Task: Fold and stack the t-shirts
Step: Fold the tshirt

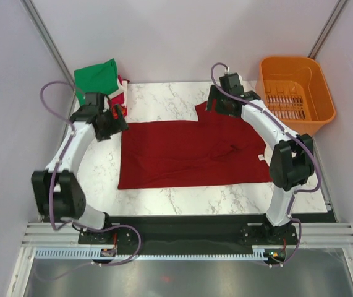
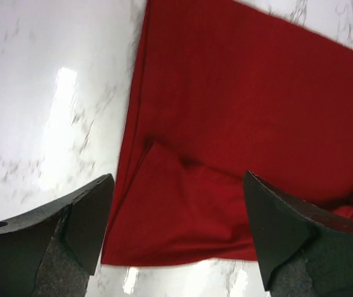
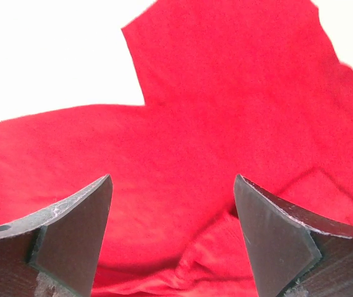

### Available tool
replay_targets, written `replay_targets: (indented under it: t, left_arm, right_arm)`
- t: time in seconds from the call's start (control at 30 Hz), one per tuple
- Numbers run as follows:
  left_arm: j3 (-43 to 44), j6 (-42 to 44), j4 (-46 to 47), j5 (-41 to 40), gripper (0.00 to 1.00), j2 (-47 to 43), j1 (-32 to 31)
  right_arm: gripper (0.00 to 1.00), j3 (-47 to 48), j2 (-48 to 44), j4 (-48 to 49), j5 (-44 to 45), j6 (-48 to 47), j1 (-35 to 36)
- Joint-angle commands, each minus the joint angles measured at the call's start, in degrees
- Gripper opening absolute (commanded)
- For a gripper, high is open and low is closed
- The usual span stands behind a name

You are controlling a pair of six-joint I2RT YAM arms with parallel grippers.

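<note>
A large dark red t-shirt [image 1: 191, 151] lies spread across the middle of the marble table [image 1: 164, 201]. My left gripper [image 1: 115, 122] is open just above the shirt's far left corner, which shows at the top edge of the left wrist view [image 2: 225, 124]. My right gripper [image 1: 216, 102] is open over the far right part of the shirt by a sleeve [image 3: 225, 80], and holds nothing. A stack of folded t-shirts with a green one [image 1: 97, 77] on top sits at the far left corner, white and pink-red edges showing under it.
An orange plastic basket [image 1: 295, 93] stands off the table's far right corner. Purple cables loop from both arms. Grey walls close in on the left, back and right.
</note>
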Motion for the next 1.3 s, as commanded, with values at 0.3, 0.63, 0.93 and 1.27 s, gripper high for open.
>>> replay_targets:
  t: [0.3,0.63,0.93,1.27]
  left_arm:
    - [28.2,1.9,3.7,-10.9,0.77,36.9,-4.7]
    - [37.8,4.0,3.4,-13.0,0.75,46.5,-4.7]
    - [34.3,4.9,3.0,-18.3,0.71,47.5,-4.8]
    - [34.7,4.0,1.9,-20.0,0.59,50.5,-5.2]
  right_arm:
    - [0.88,-1.5,-1.1,0.8,-1.2,-3.9,-0.4]
    - [0.88,-3.7,-3.3,0.7,-3.9,-4.5,-0.5]
    - [0.88,-3.7,-3.4,0.3,-4.8,-4.4,-0.6]
    - [0.88,-5.7,-3.1,0.4,-5.0,-4.7,-0.7]
